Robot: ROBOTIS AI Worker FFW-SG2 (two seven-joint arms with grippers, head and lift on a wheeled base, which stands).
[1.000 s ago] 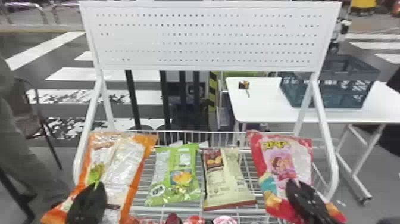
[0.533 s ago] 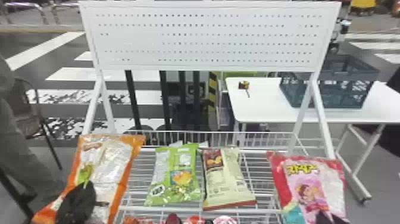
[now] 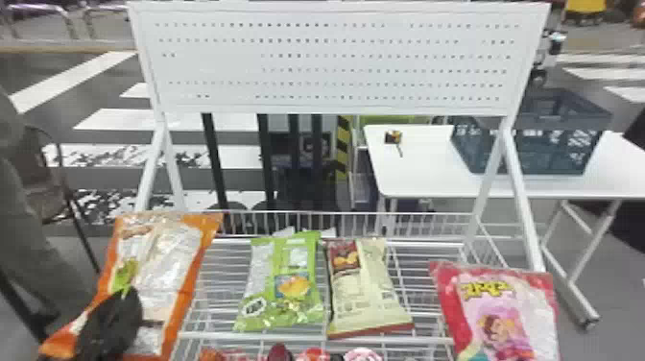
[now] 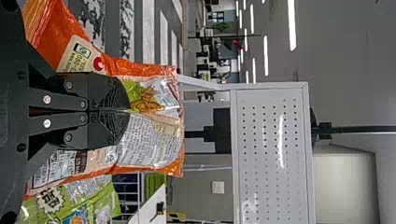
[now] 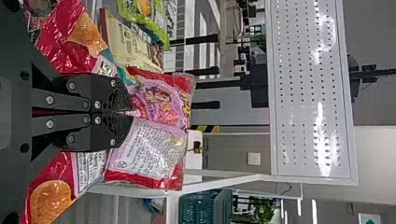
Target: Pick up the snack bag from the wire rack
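Left gripper (image 3: pixel 125 302): I see jaws nearly together, film of orange snack bag (image 3: pixel 177 269) pinched between. Bag is at left end of wire rack (image 3: pixel 312 339), long axis slanting, far end toward my right, near end toward my left. Right gripper (image 5: pixel 128 113): closed down too, nipping red-pink snack bag (image 3: pixel 542 312) at rack's right end; long axis mostly fore-and-aft, lettered end away from me (slight skew, near end rightward). Between them, green bag (image 3: pixel 261 283) and cream bag (image 3: pixel 369 293) lie on rack.
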